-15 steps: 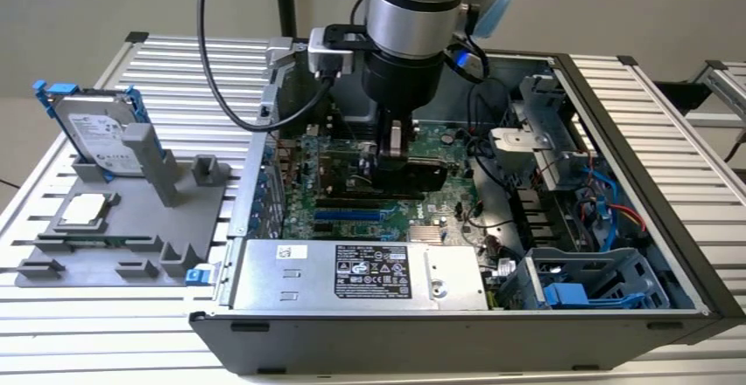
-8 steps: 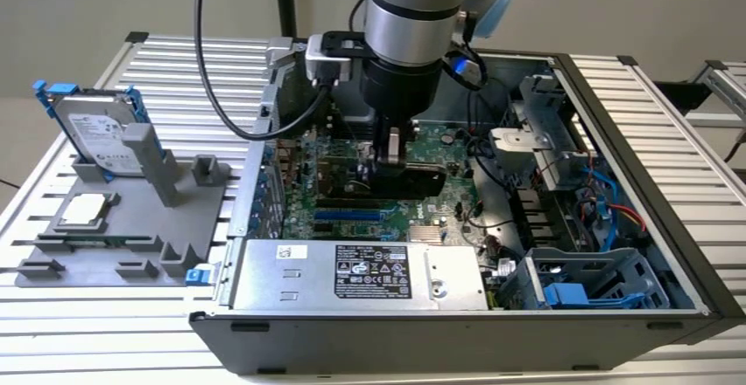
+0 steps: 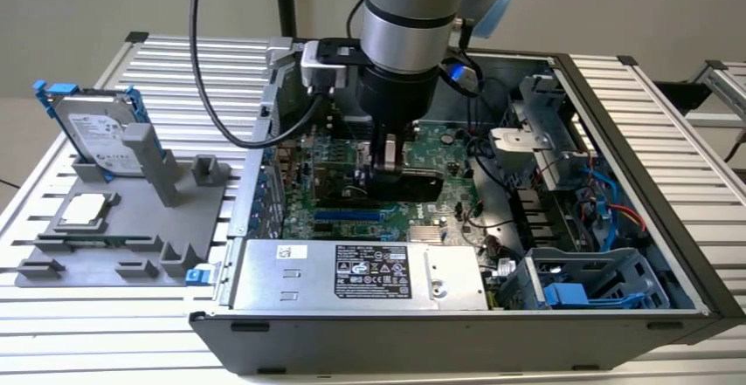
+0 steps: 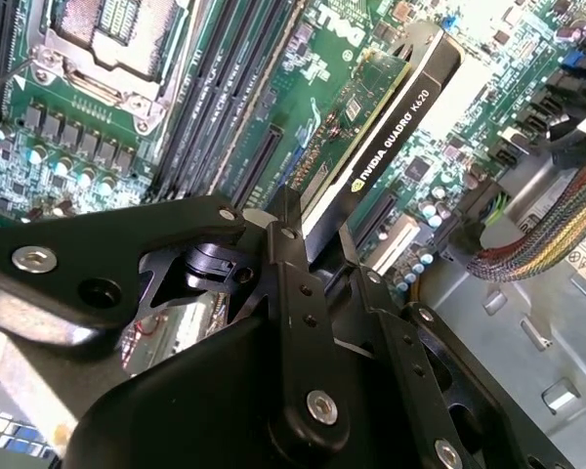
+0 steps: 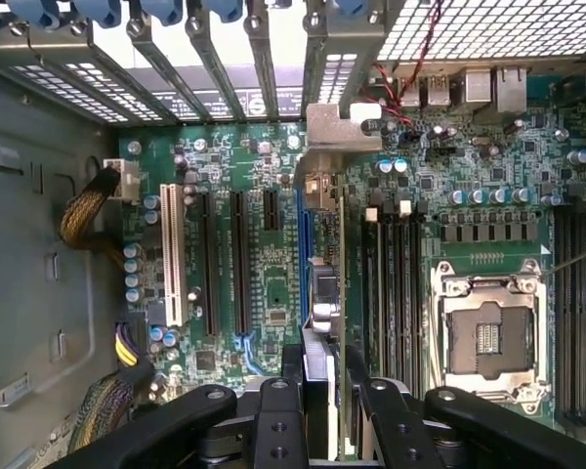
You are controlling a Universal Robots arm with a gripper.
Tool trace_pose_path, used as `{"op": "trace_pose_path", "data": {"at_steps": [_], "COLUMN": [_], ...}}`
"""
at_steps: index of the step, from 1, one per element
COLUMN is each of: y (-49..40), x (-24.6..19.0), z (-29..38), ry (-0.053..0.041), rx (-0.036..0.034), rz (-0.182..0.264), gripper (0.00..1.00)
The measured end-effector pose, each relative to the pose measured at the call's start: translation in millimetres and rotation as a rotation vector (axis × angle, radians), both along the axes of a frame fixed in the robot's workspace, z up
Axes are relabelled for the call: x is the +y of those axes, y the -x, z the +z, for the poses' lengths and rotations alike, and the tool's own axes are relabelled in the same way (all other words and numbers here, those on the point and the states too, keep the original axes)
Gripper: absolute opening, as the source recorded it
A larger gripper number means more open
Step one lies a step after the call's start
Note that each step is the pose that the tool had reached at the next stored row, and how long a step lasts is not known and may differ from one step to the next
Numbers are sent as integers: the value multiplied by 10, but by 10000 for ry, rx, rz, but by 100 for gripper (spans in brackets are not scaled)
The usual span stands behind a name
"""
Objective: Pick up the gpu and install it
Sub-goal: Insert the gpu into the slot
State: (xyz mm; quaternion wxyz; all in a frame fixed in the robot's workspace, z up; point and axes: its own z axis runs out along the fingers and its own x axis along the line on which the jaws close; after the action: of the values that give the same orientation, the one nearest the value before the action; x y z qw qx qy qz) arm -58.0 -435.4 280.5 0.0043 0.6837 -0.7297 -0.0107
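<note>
One gpu (image 4: 391, 127) clamped edge-on between end effector (image 4: 313, 244) fingers.

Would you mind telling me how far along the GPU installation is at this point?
Pick-up looks done: the gripper is shut on the gpu inside the open computer case. In hand: the card stands on edge over the motherboard slots. Whether it is fully seated cannot be told; release remains.
</note>
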Motion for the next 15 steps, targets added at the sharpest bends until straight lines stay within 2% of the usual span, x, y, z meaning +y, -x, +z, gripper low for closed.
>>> {"op": "trace_pose_path", "data": {"at_steps": [7, 15], "y": [44, 135], "x": [-41, -66], "z": [-35, -60], "ry": [0, 0], "rx": [-1, 0], "rz": [3, 3], "gripper": [0, 0]}}
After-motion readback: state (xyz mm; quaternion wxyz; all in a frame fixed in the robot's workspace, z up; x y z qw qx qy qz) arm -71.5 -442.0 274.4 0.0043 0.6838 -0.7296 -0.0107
